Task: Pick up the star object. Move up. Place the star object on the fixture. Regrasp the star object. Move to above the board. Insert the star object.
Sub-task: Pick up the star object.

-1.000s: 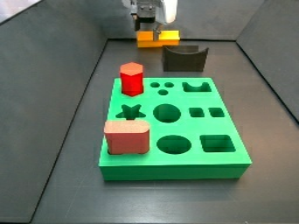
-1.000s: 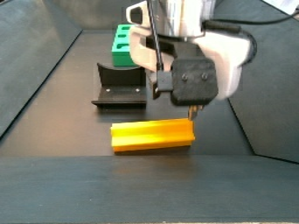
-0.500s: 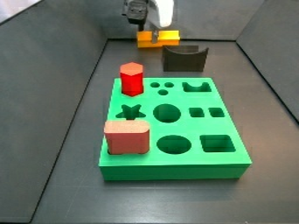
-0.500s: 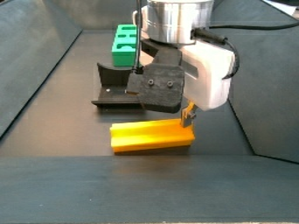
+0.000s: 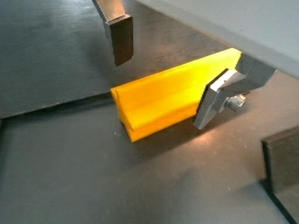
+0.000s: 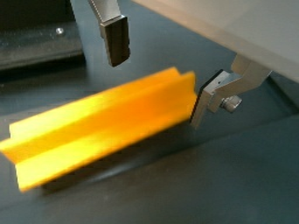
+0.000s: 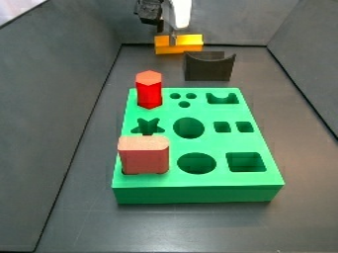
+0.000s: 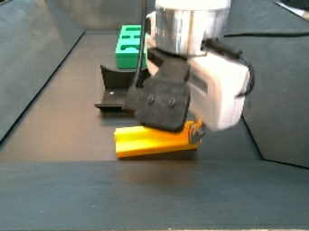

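Gripper (image 5: 163, 74) spread wide, straddling one end of the star object (image 5: 176, 94), fingers (image 5: 121, 39) clear of its faces, nothing grasped. Star object lying flat on floor just beside the fixture (image 8: 121, 92), far from the board (image 7: 196, 138). Straddle suits closing across the bar's width for pickup.

Light is even and soft in both side views, with only faint shadows under the board (image 7: 196, 148). In a wrist view the star object (image 6: 105, 122) blurs toward its near end, while the gripper (image 5: 170, 66), over it, stays fairly sharp and its silver fingers (image 5: 219, 98) catch mild glare.
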Tool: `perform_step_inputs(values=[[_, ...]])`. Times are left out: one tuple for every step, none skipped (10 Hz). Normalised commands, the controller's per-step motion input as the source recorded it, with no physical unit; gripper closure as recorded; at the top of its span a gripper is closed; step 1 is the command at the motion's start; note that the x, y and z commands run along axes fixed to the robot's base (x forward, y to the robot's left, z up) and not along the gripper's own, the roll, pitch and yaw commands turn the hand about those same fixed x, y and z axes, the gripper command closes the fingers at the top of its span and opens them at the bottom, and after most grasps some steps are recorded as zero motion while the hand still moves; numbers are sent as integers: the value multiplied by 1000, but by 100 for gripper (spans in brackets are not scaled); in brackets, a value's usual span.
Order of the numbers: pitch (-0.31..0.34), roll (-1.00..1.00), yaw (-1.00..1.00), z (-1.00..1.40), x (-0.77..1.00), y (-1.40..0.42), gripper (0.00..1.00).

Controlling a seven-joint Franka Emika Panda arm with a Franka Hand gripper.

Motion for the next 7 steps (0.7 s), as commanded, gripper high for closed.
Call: perform_step_inputs(values=[[-33, -201, -406, -654, 163, 9, 0], [-49, -164, -477, -717, 134, 26, 0], [-59, -140, -500, -757, 126, 0, 0], [-36, -46, -406, -963, 71, 0, 0], [-67, -24, -186, -1000, -163, 131, 0], [-204, -30, -237, -114, -360, 114, 0], [-20, 0, 0, 0, -43, 0, 0]])
